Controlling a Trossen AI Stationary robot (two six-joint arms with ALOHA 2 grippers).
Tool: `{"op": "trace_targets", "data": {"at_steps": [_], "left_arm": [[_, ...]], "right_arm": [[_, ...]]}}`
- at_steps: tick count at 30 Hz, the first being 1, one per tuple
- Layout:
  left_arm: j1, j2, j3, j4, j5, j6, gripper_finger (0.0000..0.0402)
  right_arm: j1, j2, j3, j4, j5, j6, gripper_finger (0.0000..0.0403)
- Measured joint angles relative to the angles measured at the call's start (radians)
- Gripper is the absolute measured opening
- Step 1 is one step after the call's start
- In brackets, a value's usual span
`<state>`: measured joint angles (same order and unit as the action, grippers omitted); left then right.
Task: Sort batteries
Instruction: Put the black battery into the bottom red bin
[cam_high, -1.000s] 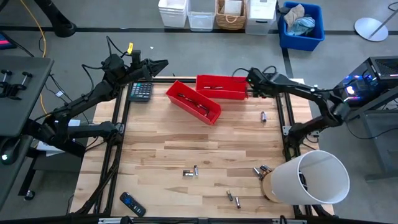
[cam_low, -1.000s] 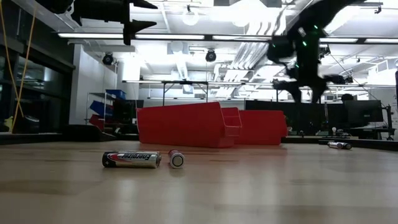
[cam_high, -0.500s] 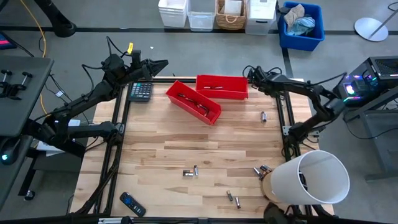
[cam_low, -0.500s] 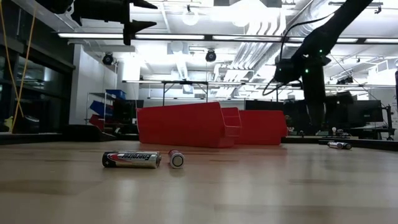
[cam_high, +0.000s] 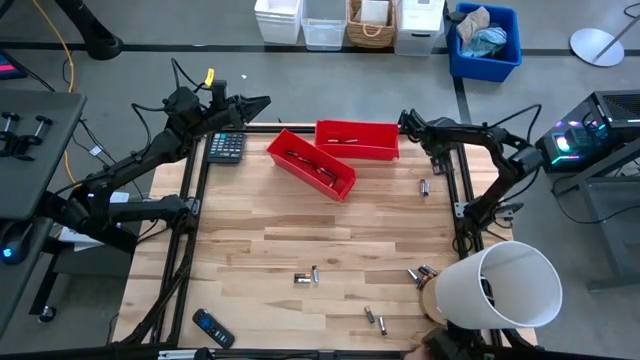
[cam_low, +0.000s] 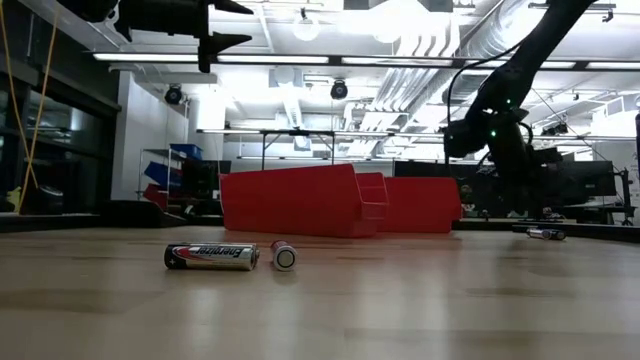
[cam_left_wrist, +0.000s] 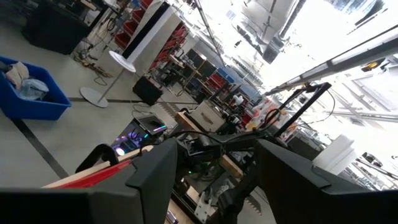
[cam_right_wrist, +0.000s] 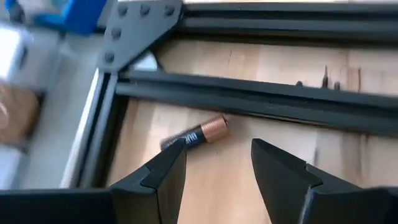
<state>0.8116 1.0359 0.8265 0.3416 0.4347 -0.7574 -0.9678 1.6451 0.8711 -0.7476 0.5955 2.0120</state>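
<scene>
1. Several batteries lie loose on the table: a pair near the middle of the front half, a cluster beside the white bucket, two near the front edge, and a single one toward the right rail.
2. More batteries show inside the two red bins: the angled bin and the straight bin behind it, touching at a corner.
3. In the low view, a battery lying sideways sits just beside one seen end-on, in front of the red bins.
4. The right hand hangs near the straight bin's right end, released and empty; its wrist view shows a copper-topped battery on the wood beyond its fingers.
5. The left hand waits raised at the table's rear left corner, spread apart and empty, near the calculator.
6. A black remote control lies at the front left.
</scene>
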Motion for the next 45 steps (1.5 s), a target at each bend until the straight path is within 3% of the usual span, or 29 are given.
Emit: {"op": "trace_targets", "data": {"at_steps": [7,10,12,18,21,24,26,31,36,39,42,45], "left_arm": [[0.000,0.000,0.000,0.000,0.000,0.000,0.0210],[0.000,0.000,0.000,0.000,0.000,0.000,0.0210],[0.000,0.000,0.000,0.000,0.000,0.003,0.0210],[0.000,0.000,0.000,-0.005,0.000,0.073,0.0210],[0.000,0.000,0.000,-0.006,0.001,0.080,0.0210],[0.001,0.000,0.000,-0.008,0.001,0.080,0.0210],[0.001,0.000,0.000,-0.008,0.002,0.080,0.0210],[0.017,0.000,0.000,-0.008,0.010,0.081,0.0210],[0.045,0.000,0.000,-0.009,0.021,0.081,0.0210],[0.063,0.000,0.000,-0.009,0.050,0.082,0.0210],[0.073,0.000,0.000,-0.022,0.059,0.089,0.0210],[0.081,0.000,0.000,-0.034,0.062,0.090,0.0210]], "right_arm": [[-0.014,0.023,0.001,-0.004,-0.023,0.202,0.0169],[-0.017,0.062,0.000,0.034,-0.113,0.144,0.0164],[0.009,0.064,0.001,0.049,-0.120,0.082,0.0163],[0.109,0.019,0.026,0.046,0.000,-0.006,0.0157],[0.108,0.017,0.058,0.044,0.014,-0.045,0.0124],[0.084,0.017,0.086,0.059,0.035,-0.104,0.0045],[0.064,0.017,0.103,0.093,0.062,-0.175,0.0013],[0.013,0.055,0.108,0.099,0.052,-0.072,0.0002],[-0.013,0.113,0.106,-0.056,0.068,0.071,0.0001],[-0.017,0.144,0.115,-0.047,0.115,0.061,0.0001],[-0.037,0.174,0.118,0.053,0.099,-0.051,0.0001],[-0.047,0.206,0.136,-0.006,0.103,-0.015,0.0001]]}}
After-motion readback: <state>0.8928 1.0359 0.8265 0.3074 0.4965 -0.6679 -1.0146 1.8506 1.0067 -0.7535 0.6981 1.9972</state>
